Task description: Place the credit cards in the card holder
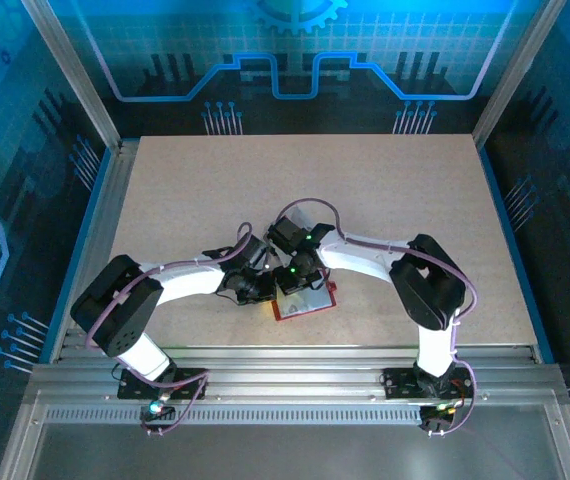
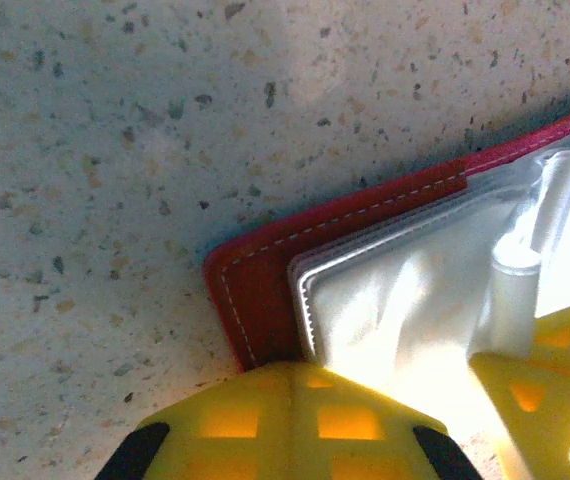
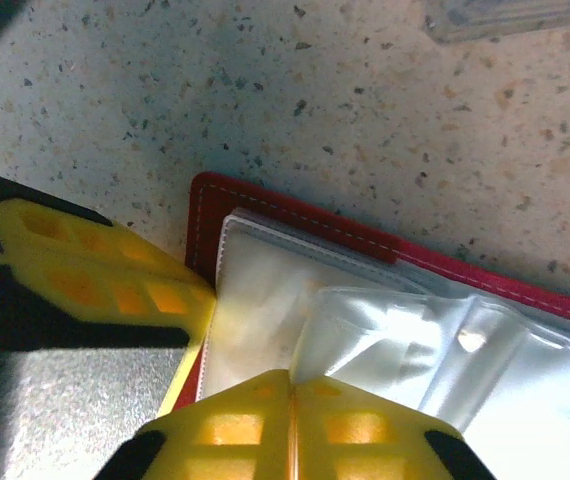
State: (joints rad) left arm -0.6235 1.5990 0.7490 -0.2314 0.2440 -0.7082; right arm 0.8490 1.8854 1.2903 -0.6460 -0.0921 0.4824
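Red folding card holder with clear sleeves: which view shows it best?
Right wrist: the red folding card holder with clear sleeves shows a stitched corner and several sleeves, close. Left wrist shows one corner; top external, a small, half-covered patch.

Free table (image 1: 365, 190) around crowded card holder (image 1: 303, 303)

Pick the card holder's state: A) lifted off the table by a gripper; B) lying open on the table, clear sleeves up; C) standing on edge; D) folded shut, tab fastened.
B: the card holder lies flat and open on the table, its clear sleeves facing up.
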